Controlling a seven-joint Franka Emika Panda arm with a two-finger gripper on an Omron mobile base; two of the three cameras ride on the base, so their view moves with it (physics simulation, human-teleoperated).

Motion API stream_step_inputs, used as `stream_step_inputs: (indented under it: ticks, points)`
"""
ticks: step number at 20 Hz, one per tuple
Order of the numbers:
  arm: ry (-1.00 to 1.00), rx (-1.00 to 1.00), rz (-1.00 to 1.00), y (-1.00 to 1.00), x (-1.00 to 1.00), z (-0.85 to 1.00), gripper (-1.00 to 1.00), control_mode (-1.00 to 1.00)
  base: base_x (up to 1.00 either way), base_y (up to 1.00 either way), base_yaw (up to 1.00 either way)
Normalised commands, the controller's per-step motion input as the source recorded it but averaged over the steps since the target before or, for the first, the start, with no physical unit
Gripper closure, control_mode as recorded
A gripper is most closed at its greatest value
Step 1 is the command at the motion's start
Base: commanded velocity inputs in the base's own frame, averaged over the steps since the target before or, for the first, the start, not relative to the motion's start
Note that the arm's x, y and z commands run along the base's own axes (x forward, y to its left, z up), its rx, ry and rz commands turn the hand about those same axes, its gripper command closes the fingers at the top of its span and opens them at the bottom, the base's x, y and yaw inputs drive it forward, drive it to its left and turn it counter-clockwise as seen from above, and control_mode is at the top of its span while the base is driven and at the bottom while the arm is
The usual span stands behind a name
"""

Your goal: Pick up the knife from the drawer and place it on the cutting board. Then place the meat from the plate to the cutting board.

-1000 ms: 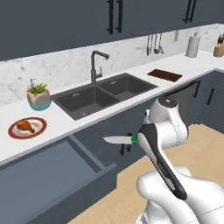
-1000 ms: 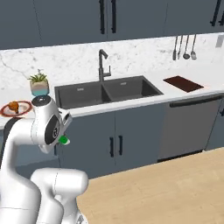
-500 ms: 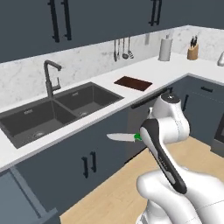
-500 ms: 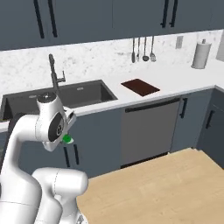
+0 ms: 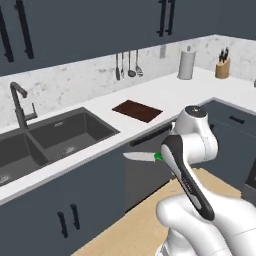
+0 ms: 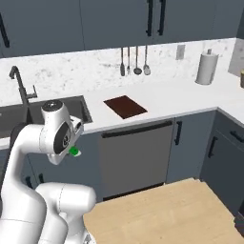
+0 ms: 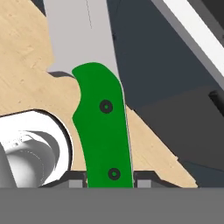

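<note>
One gripper (image 7: 109,177) is clamping the green handle of the knife (image 5: 141,157), carrying it low, in front of the cabinets, blade pointing toward the sink (image 5: 47,137); beyond it, the board (image 5: 137,110) is lying bare on the counter (image 5: 200,85). To do this well, I judge the arm should be lifting the knife above the counter edge first, keeping it level; then setting it flat on the board, leaving room for the meat.

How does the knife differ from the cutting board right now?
The knife has a green handle and pale blade; the cutting board is dark reddish-brown. The knife is held in the air before the cabinets by the gripper; the board lies flat on the white counter.
</note>
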Motion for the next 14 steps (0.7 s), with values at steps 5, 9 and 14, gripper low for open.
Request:
stream_step_inputs:
  ticks: [5, 9, 14]
  points:
    - [0.00, 0.00, 0.00, 0.00, 0.00, 0.00, 1.00, 1.00, 1.00, -0.45, 0.22]
    - [0.00, 0.00, 0.00, 0.00, 0.00, 0.00, 1.00, 1.00, 1.00, -0.09, 0.22]
    - [0.00, 0.00, 0.00, 0.00, 0.00, 0.00, 1.00, 1.00, 0.99, -0.13, 0.20]
